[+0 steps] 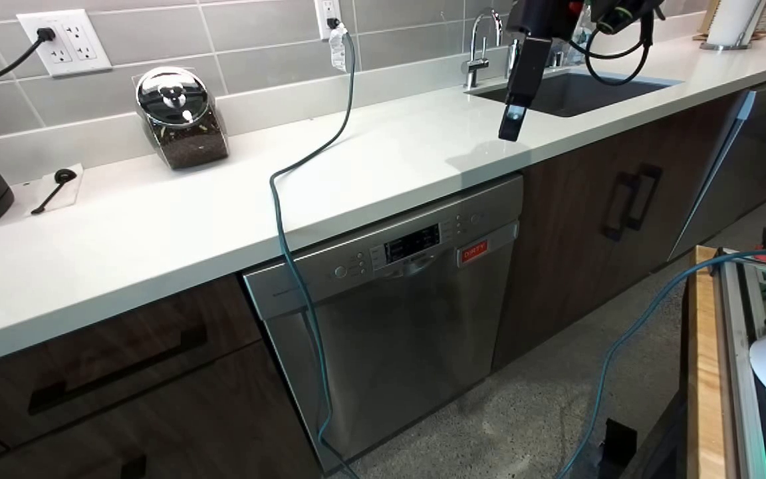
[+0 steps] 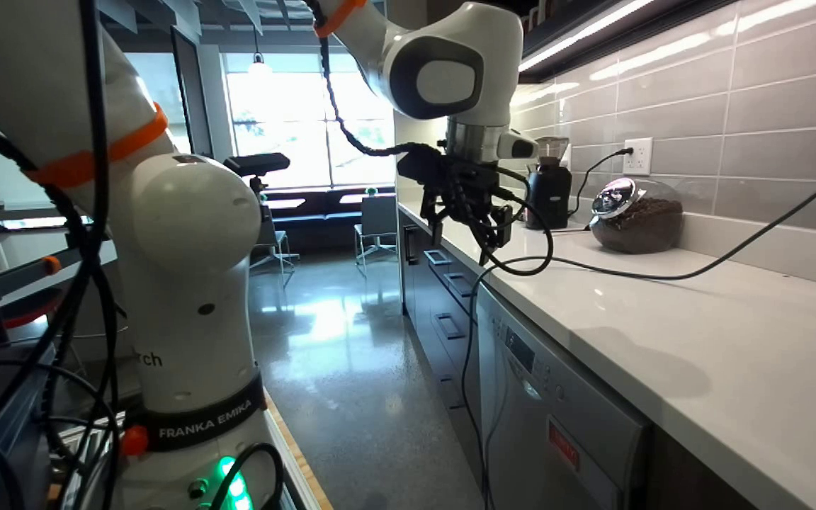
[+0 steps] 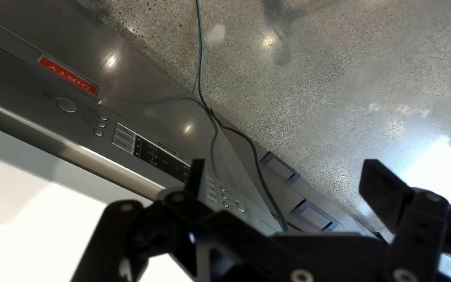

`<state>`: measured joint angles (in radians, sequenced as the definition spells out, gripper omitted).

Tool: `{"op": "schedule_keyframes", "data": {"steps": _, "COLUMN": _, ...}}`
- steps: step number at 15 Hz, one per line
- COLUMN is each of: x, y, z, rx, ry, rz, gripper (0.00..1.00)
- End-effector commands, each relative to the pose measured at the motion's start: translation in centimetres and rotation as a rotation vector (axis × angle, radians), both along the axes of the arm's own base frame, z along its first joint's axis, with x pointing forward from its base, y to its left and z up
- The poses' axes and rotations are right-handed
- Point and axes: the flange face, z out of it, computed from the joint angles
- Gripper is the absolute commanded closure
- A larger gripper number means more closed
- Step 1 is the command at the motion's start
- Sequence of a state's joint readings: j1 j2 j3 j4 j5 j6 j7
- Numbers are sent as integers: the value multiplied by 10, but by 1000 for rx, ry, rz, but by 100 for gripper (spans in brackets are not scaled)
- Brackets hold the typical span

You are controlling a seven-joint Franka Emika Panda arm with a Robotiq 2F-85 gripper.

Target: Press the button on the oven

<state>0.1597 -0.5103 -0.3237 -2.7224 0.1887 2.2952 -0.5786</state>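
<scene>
No oven shows; a steel dishwasher (image 1: 409, 339) is built in under the white counter, also in an exterior view (image 2: 535, 439) and the wrist view (image 3: 147, 82). Its control panel (image 3: 131, 129) has a dark display (image 3: 163, 160), small buttons and a round button (image 3: 66, 105) near the red DIRTY label (image 3: 68, 75). Another round button (image 3: 240, 206) is at the panel's far end. My gripper (image 3: 284, 168) is open and empty, fingers pointing down, apart from the panel. It hangs above the counter's front edge in an exterior view (image 2: 460, 241); only one finger (image 1: 516, 113) shows clearly in another.
A teal cord (image 1: 276, 193) crosses the counter (image 1: 177, 226) and hangs over the dishwasher front. A glass jar (image 1: 187, 126) stands by the wall. A sink (image 1: 576, 93) with a faucet is farther along. Drawers with handles (image 2: 448, 326) adjoin the dishwasher.
</scene>
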Motion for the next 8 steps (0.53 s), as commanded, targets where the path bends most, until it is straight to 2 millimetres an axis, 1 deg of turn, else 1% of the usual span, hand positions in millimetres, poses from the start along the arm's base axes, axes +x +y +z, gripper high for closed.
{"op": "schedule_keyframes", "data": {"steps": 1, "x": 0, "y": 0, "z": 1, "rx": 0, "ry": 1, "rz": 0, "gripper": 0}}
{"op": "schedule_keyframes", "data": {"steps": 3, "x": 2, "y": 10, "z": -12, "rx": 39, "ry": 26, "rz": 39, "gripper": 0}}
{"op": "schedule_keyframes", "data": {"steps": 6, "x": 2, "y": 36, "z": -33, "rx": 114, "ry": 55, "rz": 92, "gripper": 0}}
{"op": "schedule_keyframes", "data": {"steps": 8, "x": 0, "y": 50, "z": -45, "rx": 123, "ry": 40, "rz": 63, "gripper": 0}}
